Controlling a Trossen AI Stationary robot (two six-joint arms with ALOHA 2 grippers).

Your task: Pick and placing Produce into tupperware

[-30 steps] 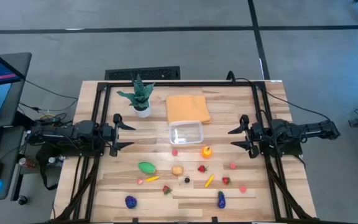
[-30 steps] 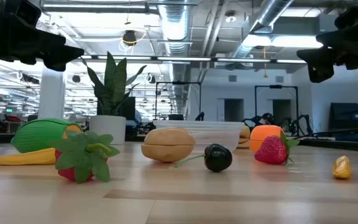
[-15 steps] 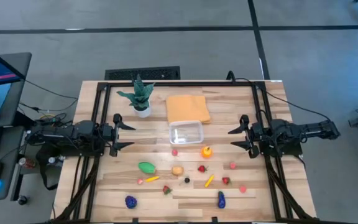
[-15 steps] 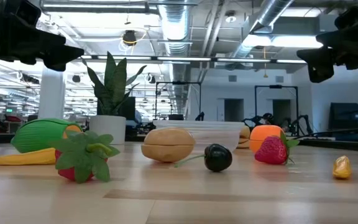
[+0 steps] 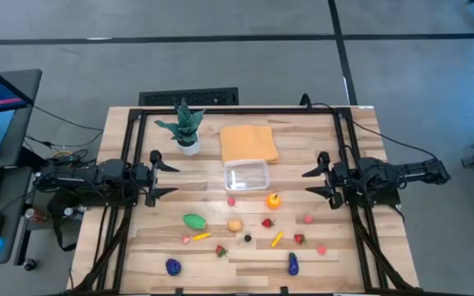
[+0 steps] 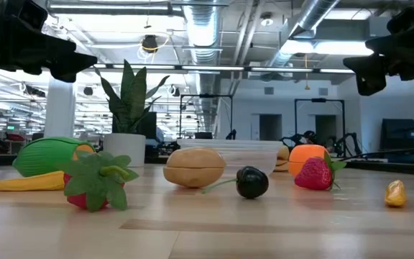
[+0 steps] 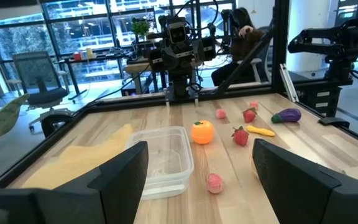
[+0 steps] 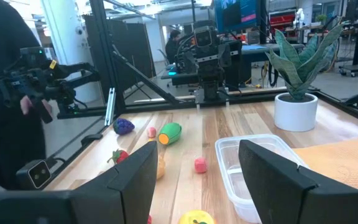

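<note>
The clear tupperware (image 5: 246, 175) stands near the table's middle, touching the orange cloth's near edge; it also shows in the left wrist view (image 7: 160, 158) and the right wrist view (image 8: 253, 167). Several tiny toy produce pieces lie on the near half of the table: an orange fruit (image 5: 273, 200), a green piece (image 5: 193, 220), a tan piece (image 5: 234, 224), strawberries (image 5: 267, 223), a purple eggplant (image 5: 292, 263), a blue-purple piece (image 5: 173, 265). My left gripper (image 5: 161, 174) hovers open at the left side, above the table. My right gripper (image 5: 309, 182) hovers open at the right side.
A potted plant in a white pot (image 5: 186, 129) stands at the far left beside the folded orange cloth (image 5: 248, 143). A dark frame (image 5: 237, 110) runs along the table's edges. A person's sleeve (image 8: 11, 93) shows beyond the table in the right wrist view.
</note>
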